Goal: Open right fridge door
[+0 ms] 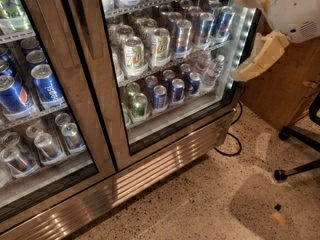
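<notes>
1 camera, set high and close, looks down at a slant onto the lower part of a fridge front. The right fridge door (165, 59) fills the middle of the frame. The left door (40, 109) runs off the left edge, and both are cut off at the top. Speckled floor (210, 199) takes up the bottom right. The gripper (246, 36) shows at the top right corner, beside the right door's lit edge, its cream fingers spread apart

right fridge door (170, 84) top cut off by frame, gripper (241, 38) at upper right beside its edge, arm (300, 9) cropped
</notes>
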Available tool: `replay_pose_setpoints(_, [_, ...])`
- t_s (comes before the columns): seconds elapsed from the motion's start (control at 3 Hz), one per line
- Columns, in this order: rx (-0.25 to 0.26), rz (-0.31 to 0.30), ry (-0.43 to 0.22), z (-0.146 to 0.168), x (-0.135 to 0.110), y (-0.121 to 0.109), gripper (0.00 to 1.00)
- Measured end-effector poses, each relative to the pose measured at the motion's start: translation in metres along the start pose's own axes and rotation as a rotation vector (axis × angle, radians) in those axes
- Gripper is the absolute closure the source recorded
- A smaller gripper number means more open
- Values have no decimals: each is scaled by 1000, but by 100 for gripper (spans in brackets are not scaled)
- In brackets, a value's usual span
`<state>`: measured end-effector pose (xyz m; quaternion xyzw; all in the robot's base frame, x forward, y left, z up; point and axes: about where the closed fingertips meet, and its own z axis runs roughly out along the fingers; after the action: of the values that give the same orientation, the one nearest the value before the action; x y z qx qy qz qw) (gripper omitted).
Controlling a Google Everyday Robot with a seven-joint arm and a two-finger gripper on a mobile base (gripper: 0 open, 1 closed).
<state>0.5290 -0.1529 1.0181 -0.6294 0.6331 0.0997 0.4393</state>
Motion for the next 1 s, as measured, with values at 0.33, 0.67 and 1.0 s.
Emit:
replay_pose_setpoints(0.33, [-44, -43, -128, 25, -28, -10, 17])
replay_pose_setpoints(0.67, [-72, -73, -214, 37, -45, -16, 17])
replay_pose_setpoints(1.0, [-91, -89, -270, 43, -55, -19, 22])
